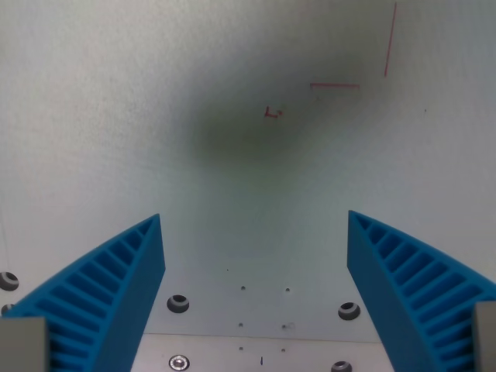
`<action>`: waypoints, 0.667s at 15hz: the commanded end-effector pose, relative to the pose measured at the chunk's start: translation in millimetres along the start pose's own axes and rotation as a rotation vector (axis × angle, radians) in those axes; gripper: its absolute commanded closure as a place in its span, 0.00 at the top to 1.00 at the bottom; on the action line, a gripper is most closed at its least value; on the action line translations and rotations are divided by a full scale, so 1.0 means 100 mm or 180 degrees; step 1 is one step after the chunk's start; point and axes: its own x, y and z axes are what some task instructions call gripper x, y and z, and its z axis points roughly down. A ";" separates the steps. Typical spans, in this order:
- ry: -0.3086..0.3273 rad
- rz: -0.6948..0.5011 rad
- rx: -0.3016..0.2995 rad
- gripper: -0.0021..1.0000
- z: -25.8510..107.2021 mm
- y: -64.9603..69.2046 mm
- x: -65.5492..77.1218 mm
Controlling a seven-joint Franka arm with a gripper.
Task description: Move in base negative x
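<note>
Even soft light; broad dark shadow [256, 132] mid-frame; slight overall blur.

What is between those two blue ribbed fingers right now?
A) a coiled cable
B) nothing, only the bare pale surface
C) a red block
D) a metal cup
B: the blue ribbed fingers stand wide apart, and only the pale flat surface with thin red pen marks shows between them.

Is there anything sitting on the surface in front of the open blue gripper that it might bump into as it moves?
Nothing visible does. The gripper is open and empty, and the white surface ahead carries only thin red marks and a soft shadow. A few screw holes sit flush near the bottom. Which way base negative x runs cannot be told here.
</note>
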 end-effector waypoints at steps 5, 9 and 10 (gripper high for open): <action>0.0017 -0.0001 -0.0001 1.00 -0.01 -0.05 -0.25; 0.0017 -0.0001 -0.0001 1.00 0.00 -0.09 -0.45; 0.0017 -0.0001 -0.0001 1.00 0.01 -0.09 -0.50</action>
